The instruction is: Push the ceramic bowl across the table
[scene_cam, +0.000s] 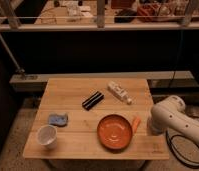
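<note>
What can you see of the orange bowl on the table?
The bowl is wide, shallow and round, almost like a plate, glossy orange and ceramic-looking. It looks empty and stands upright on the wooden table, near the front edge, right of the middle. A small orange thing lies close against its right rim; whether they touch is unclear. The tool of the white arm is just beyond, at the table's right side, apart from the bowl.

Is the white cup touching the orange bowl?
Apart. The camera view shows bare table between white cup and ceramic bowl. The hand of the white arm is in sight, over the table's right edge.
</note>
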### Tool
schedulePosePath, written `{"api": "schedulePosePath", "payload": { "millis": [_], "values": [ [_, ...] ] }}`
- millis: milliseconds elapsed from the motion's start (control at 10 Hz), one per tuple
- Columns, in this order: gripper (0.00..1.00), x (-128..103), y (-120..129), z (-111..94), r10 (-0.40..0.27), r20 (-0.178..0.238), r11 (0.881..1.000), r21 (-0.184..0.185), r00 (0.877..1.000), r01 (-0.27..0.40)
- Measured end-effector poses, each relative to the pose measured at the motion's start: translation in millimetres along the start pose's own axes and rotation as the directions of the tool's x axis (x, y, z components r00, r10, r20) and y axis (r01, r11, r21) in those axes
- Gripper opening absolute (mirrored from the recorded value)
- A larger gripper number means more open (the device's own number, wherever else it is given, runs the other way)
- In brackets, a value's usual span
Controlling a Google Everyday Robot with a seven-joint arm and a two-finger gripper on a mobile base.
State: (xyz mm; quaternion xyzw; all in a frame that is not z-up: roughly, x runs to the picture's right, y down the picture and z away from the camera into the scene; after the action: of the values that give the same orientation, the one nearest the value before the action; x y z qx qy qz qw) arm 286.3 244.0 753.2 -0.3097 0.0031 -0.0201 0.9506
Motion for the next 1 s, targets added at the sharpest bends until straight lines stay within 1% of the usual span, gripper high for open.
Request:
{"api": "schedulePosePath", "payload": {
  "millis": [400, 600, 800, 1000],
  "values": [
    [0.0, -7, 3, 15, -0.033, -0.021, 0.999, 0.002, 0.999, 0.034],
    [0.0, -17, 2, 19, -0.06, -0.03, 0.998, 0.004, 0.998, 0.06],
    [0.0, -20, 2, 23, -0.073, -0.041, 0.997, 0.006, 0.996, 0.073],
    [0.0, -30, -1, 27, -0.103, -0.054, 0.995, 0.012, 0.993, 0.103]
  ]
}}
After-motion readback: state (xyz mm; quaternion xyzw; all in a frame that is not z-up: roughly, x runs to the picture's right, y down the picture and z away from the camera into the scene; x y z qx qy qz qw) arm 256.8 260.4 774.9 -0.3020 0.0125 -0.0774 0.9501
